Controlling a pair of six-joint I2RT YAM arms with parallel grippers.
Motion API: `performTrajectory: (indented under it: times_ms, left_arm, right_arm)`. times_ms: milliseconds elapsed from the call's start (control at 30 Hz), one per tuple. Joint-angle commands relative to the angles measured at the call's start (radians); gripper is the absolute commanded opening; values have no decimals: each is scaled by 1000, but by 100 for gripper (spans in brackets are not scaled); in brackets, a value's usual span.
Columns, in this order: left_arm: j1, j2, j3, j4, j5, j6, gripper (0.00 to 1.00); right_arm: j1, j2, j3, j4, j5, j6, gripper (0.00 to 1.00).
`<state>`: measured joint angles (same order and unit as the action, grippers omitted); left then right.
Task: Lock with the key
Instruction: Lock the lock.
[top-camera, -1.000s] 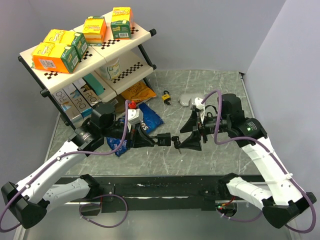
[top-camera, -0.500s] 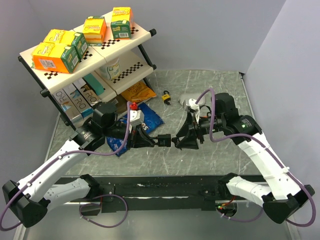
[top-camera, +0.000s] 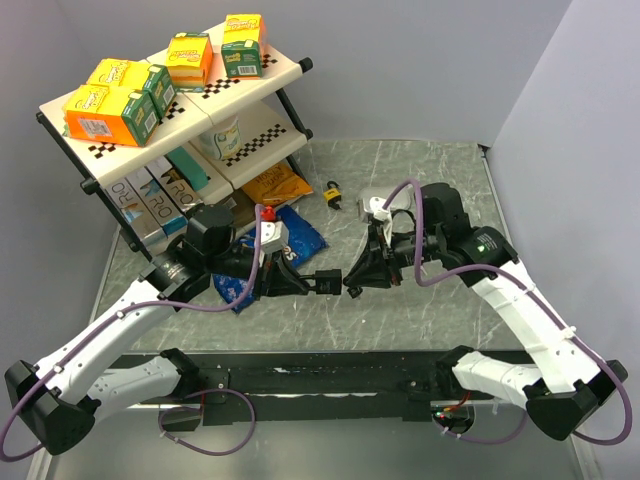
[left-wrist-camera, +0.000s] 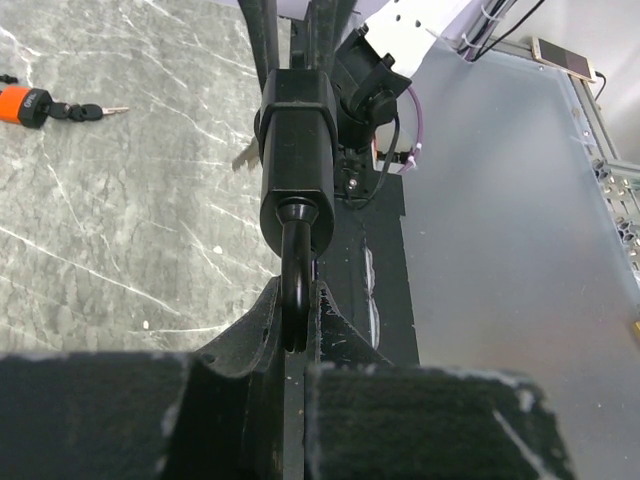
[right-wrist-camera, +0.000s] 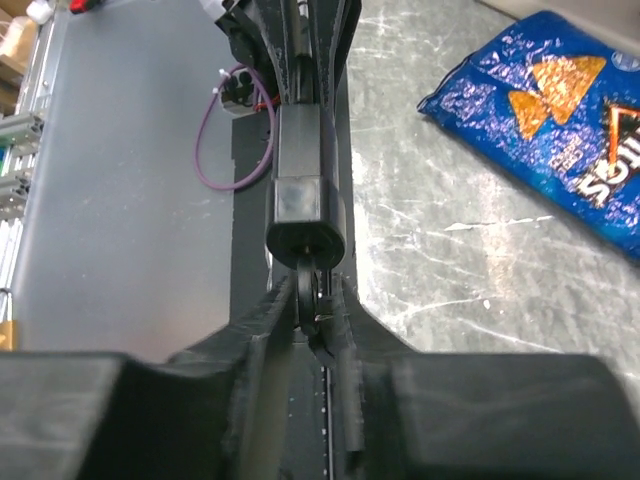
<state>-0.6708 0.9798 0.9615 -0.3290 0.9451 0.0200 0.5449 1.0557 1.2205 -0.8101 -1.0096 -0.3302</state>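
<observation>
The black padlock hangs in the air between the two arms above the table's near middle. My left gripper is shut on its shackle, and the lock's body points away from that wrist. The key, a small dark bunch, sticks out of the lock's end face. My right gripper is closed around the key's black head, a finger on each side. From above, the right gripper meets the lock end-on, and the key is only a dark speck there.
A yellow-orange padlock with its own keys lies on the marble table at the back. A blue chips bag lies behind the left gripper. A two-tier shelf with cartons stands at the back left. The arms' black base rail runs along the near edge.
My right gripper slid left up to the padlock's end and its jaws closed from wide open onto the key. The left gripper held the padlock still.
</observation>
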Motion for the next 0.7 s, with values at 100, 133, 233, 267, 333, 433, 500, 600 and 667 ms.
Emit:
performTrajectory:
  times_ms: [100,133,233,267,333,433,500,600,667]
  left_arm:
    - [-1,-12,29,39,34,49,1]
    - [2,-15,28,36,27,51,1]
    - [2,-20,26,21,21,60,1]
    - [5,-23,25,18,21,63,1]
    - [10,-30,14,19,21,63,1]
    - [16,-32,10,4,24,80,1]
    - [19,-32,11,-18,27,93,1]
    - [23,-36,14,-42,29,132,1]
    - [23,-36,17,-56,24,147,1]
  right_arm:
    - [10,9,70,-47,17,-68,6]
    - [12,10,73,-67,22,-78,3]
    - [10,7,77,-89,35,-102,0]
    - [10,7,77,-99,40,-107,0]
    - [7,4,79,-118,55,-116,0]
    - [-2,1,79,-142,80,-147,0]
    - [-19,-6,77,-167,85,-171,0]
    - [-45,-8,80,-210,86,-205,0]
    - [-63,-3,88,-236,83,-233,0]
